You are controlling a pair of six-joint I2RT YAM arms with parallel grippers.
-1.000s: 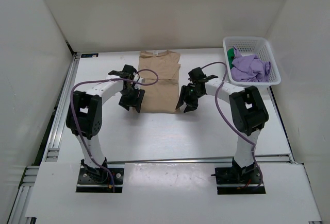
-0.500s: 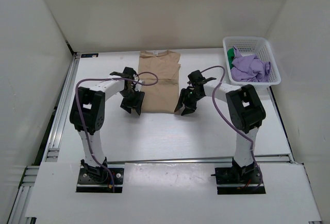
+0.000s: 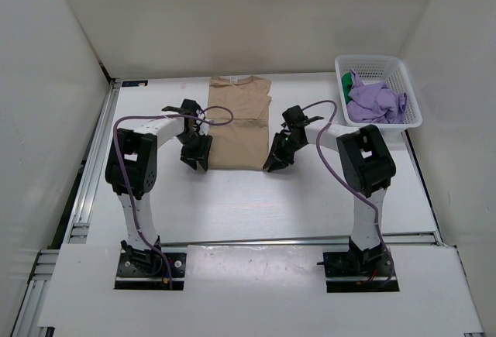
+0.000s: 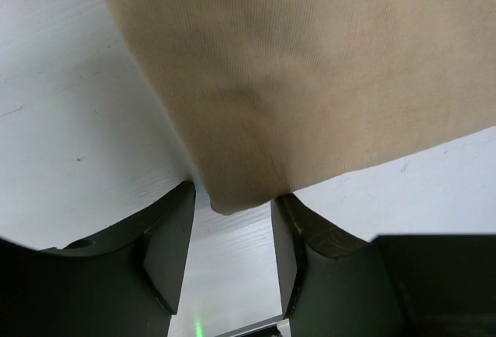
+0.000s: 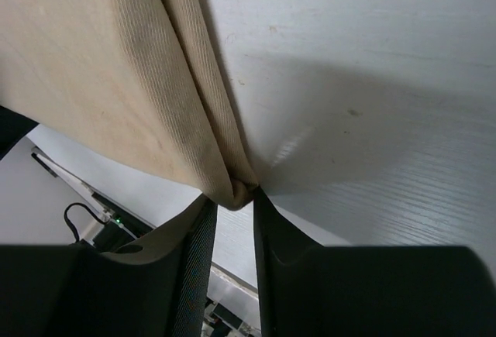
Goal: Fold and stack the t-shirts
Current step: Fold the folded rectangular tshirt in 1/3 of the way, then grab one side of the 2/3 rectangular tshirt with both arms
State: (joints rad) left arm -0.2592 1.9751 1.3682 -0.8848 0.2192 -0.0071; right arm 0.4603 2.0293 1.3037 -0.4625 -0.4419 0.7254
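Note:
A tan t-shirt (image 3: 240, 120), folded into a long strip, lies flat at the middle of the table. My left gripper (image 3: 198, 160) is at its near left corner. In the left wrist view the fingers straddle that corner of the tan t-shirt (image 4: 310, 81), the left gripper (image 4: 232, 197) still open with a small gap on one side. My right gripper (image 3: 273, 163) is at the near right corner. In the right wrist view the right gripper (image 5: 231, 201) is shut on the bunched corner of the tan t-shirt (image 5: 93, 81). A purple t-shirt (image 3: 376, 103) and a green t-shirt (image 3: 346, 83) lie crumpled in the basket.
A white lattice basket (image 3: 377, 60) stands at the back right corner of the table. White walls enclose the table on three sides. A metal rail (image 3: 89, 190) runs along the left edge.
Both grippers have come down and inward onto the tan t-shirt's near corners, and both jaws have narrowed. The right one has closed on its corner.

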